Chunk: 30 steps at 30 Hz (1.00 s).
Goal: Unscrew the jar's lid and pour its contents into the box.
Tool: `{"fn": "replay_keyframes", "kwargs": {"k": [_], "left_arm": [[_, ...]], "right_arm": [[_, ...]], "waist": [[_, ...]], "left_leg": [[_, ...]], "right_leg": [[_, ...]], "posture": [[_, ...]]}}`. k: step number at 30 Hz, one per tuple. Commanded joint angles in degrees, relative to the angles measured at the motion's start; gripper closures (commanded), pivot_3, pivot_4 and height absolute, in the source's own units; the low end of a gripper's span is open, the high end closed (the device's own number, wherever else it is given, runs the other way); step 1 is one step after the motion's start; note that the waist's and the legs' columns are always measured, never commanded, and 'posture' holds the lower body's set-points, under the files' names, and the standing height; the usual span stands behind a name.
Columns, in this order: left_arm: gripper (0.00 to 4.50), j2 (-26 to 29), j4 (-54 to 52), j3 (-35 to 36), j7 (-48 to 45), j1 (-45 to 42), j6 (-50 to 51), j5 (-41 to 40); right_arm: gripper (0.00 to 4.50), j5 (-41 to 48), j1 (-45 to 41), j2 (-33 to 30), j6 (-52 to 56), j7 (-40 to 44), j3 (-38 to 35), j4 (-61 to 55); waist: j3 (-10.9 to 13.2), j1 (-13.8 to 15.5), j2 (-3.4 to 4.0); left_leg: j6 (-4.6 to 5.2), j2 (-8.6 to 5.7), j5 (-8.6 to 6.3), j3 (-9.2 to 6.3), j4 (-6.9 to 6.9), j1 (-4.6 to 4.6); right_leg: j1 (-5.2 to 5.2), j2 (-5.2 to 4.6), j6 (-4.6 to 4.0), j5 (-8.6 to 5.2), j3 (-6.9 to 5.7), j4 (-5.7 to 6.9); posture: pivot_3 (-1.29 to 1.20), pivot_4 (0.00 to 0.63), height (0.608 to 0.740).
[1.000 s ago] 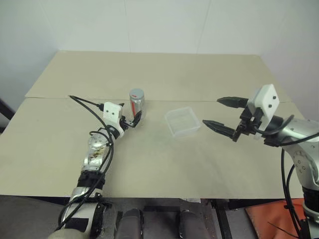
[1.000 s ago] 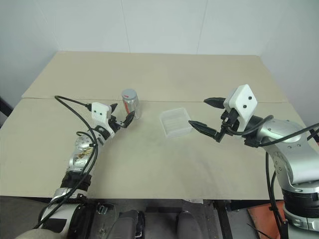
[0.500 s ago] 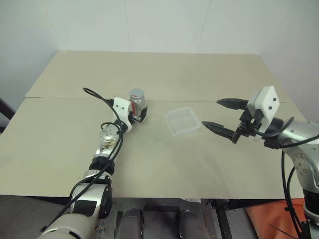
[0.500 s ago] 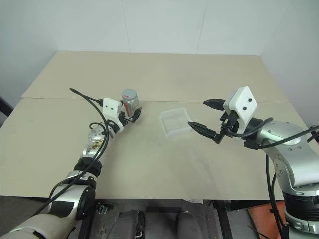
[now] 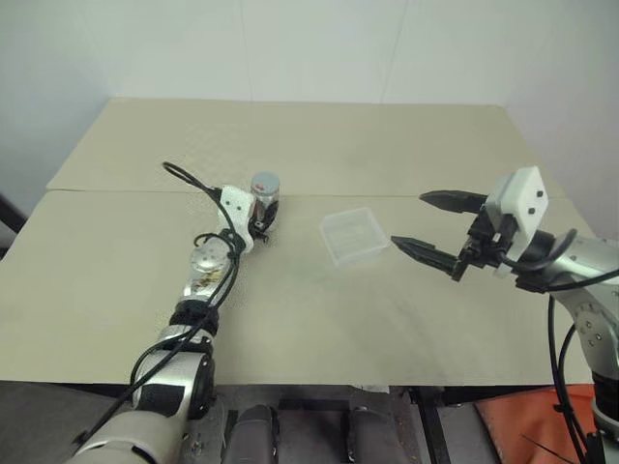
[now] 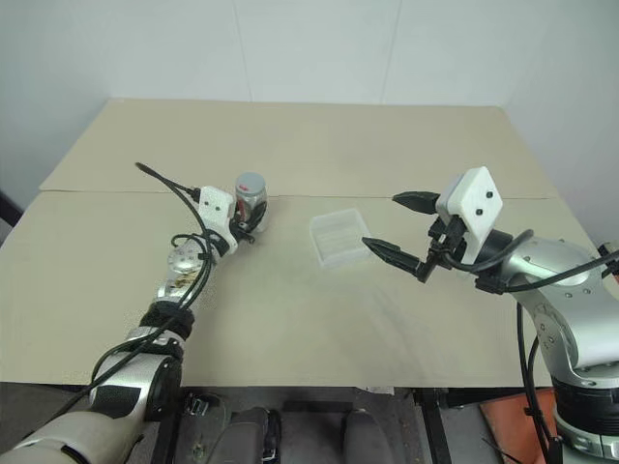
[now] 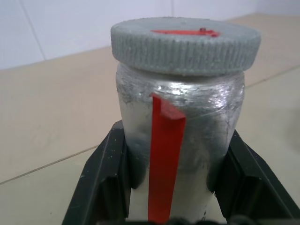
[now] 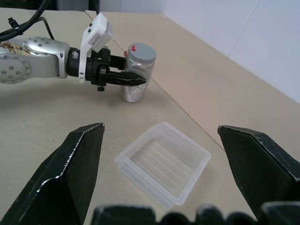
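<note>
2 grippers work over a tan table (image 5: 319,319). The left gripper (image 5: 261,220) has its black fingers (image 7: 105,176) pinched on the lower body of the jar (image 5: 264,200), 1 finger on each side, as the left wrist view shows. The jar stands upright on the table, left of centre, just in front of the seam that crosses the tabletop, and its grey ribbed lid (image 7: 185,43) is still on. The contents cannot be made out through the clouded wall.

The box (image 5: 354,235) lies flat and open-side up near the table's middle, to the right of the jar and apart from it, with bare tabletop between them. The right gripper (image 5: 437,229) hangs above the table to the right of the box, its 2 fingers spread wide with nothing between them, their tips pointing toward the box.

Wide open surface lies in front of the jar and box, out to the near edge, and behind the seam to the far edge by the wall.

A red strip runs down the jar's side and a red mark sits on the lid's top; no writing is readable.
</note>
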Motion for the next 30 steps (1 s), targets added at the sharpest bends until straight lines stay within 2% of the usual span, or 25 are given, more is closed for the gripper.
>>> {"fn": "replay_keyframes", "kwargs": {"k": [1, 5, 8, 12, 19, 30], "left_arm": [[2.58, 7.0, -16.2, 0.3, -11.1, 1.9, 11.7, -6.3], [2.58, 16.8, -31.4, 1.8, -25.0, 5.6, 27.3, -17.8], [2.58, 20.0, -37.6, 2.5, -30.2, 7.2, 32.7, -23.5], [2.58, 19.1, -41.5, 2.4, -33.3, 6.9, 37.3, -29.0], [2.58, 14.3, -39.5, -1.9, -35.9, 3.6, 35.8, -27.6], [2.58, 12.0, -32.5, -4.9, -42.9, -1.8, 30.4, -24.4]], "right_arm": [[0.0, 1.8, -3.0, 0.9, -0.1, 0.2, 0.7, -1.1], [0.0, 2.6, -7.3, 3.1, -0.4, 1.1, 3.6, 0.7], [0.0, 4.3, -11.4, 5.4, 0.3, 1.8, 5.5, 2.1], [0.0, 7.8, -20.1, 10.2, 4.8, 0.3, 8.3, 3.8], [0.0, 8.6, -30.8, 14.6, 14.0, -3.1, 14.4, 6.4], [0.0, 5.0, -35.0, 18.4, 19.5, -7.8, 17.9, 9.9]], "waist": [[0.0, -0.6, 0.0], [0.0, -1.0, 0.02], [0.0, -0.7, 0.03], [0.0, -0.5, 0.03], [0.0, -0.4, 0.03], [0.0, -0.6, 0.03]], "left_leg": [[-0.01, 0.03, 0.01, 0.0, 0.0, -0.01], [-0.03, 0.07, 0.02, -0.06, 0.01, 0.01], [-0.02, 0.06, 0.01, -0.08, 0.0, 0.03], [-0.02, 0.07, 0.02, -0.08, 0.06, 0.02], [-0.01, 0.06, 0.01, -0.05, 0.07, -0.1], [0.0, 0.05, 0.02, -0.03, 0.07, -0.25]], "right_leg": [[-0.02, 0.02, 0.0, 0.0, 0.0, 0.01], [-0.02, 0.03, 0.0, 0.0, 0.01, 0.04], [-0.01, 0.0, 0.0, 0.0, 0.01, 0.0], [0.01, 0.0, 0.0, 0.0, -0.05, 0.06], [-0.06, 0.01, -0.01, 0.0, -0.07, 0.03], [-0.25, 0.01, -0.01, 0.0, -0.05, 0.06]], "posture": [[0.0, 0.15, 0.74], [0.0, 0.15, 0.74], [0.0, 0.15, 0.74], [0.0, 0.15, 0.74], [0.0, 0.15, 0.74], [0.0, 0.15, 0.74]]}}
